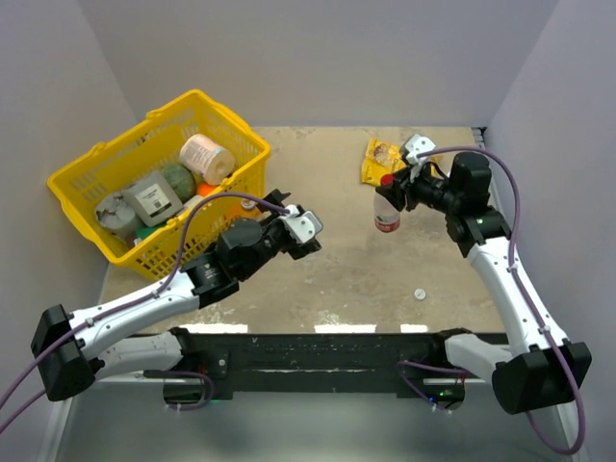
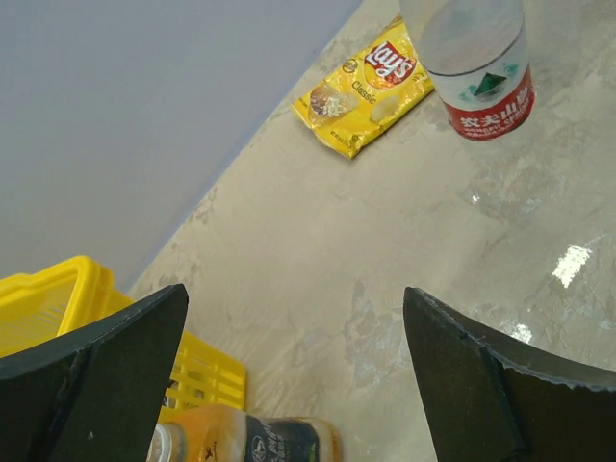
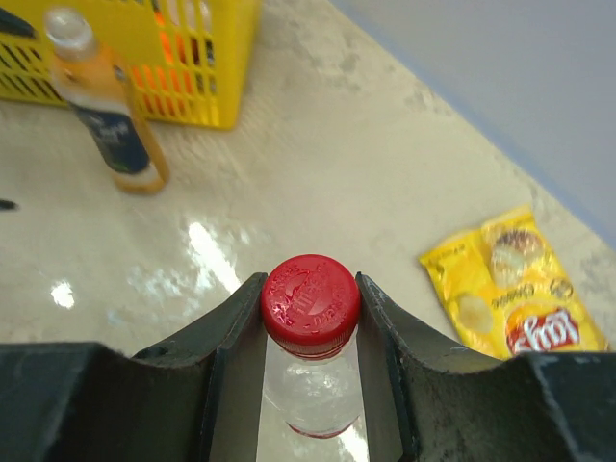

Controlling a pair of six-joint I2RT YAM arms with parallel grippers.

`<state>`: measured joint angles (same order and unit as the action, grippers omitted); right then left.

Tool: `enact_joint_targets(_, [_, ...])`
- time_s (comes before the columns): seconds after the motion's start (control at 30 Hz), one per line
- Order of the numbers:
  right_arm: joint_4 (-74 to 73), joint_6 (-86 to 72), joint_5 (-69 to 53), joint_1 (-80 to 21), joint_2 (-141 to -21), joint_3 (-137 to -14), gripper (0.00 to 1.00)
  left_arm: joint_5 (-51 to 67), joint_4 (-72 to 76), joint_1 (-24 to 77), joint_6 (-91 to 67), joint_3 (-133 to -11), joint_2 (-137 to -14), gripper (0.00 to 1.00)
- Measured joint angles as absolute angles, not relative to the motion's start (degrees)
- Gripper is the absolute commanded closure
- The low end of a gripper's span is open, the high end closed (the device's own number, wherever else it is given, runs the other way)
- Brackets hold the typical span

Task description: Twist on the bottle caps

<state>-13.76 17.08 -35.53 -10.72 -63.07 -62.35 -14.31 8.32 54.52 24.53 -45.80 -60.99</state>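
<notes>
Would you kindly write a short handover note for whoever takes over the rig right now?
Left gripper: open, empty, close to the orange drink bottle by the yellow basket.
Right gripper: shut on the red cap atop the upright water bottle.
A white cap lies loose on the table, nearer the right arm.
Done: the orange drink bottle wears a pale cap; how tight, I cannot tell.
Left: tighten the red cap, then fit the loose white cap.
</notes>
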Motion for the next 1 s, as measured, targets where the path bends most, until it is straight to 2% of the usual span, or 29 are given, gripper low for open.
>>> enact_joint_targets(0.4, [-7.51, 17.78, -33.95, -5.5, -67.85, -53.43, 0.77, -13.17, 9.28, 54.52, 24.58, -45.08, -61.71, 0.0])
enact_joint_targets(1.0, [11.57, 10.09, -37.08, -2.22, -70.15, -45.58, 0.65, -12.16, 7.86, 54.52, 24.58, -45.1, -64.38, 0.0])
